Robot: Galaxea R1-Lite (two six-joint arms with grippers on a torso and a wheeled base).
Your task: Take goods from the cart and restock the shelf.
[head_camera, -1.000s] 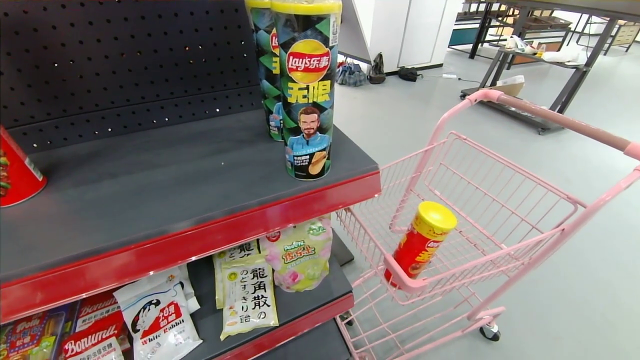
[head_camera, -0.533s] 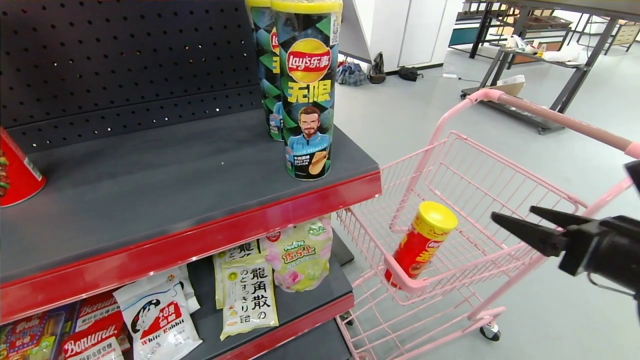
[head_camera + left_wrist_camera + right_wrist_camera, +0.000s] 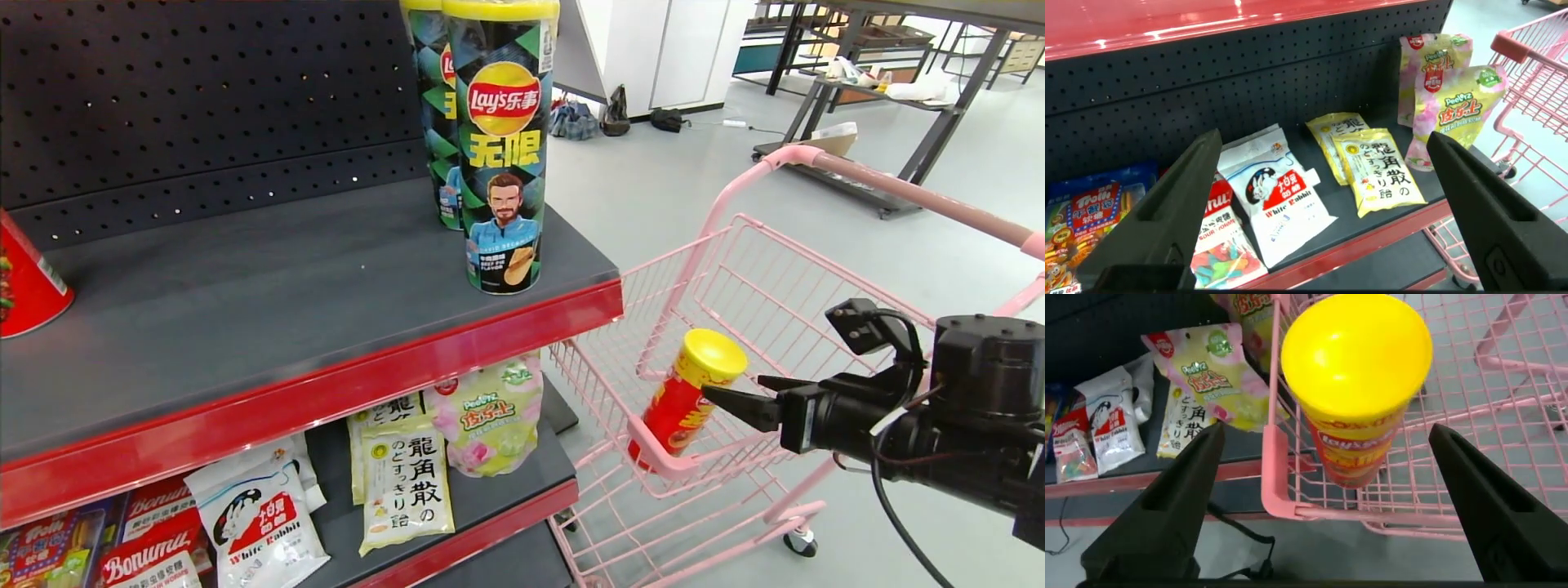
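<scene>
Print on chip cans (image 3: 502,163), snack bags (image 3: 406,482)

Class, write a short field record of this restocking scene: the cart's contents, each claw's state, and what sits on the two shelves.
Cart: pink, holding one red can with a yellow lid, tilted against its front rim
Right claw: open, by the can's top, not gripping it
Left claw: open, facing the snack bags
Top shelf: two tall green cans at its right end
Lower shelf: snack bags, some lying, some standing
</scene>
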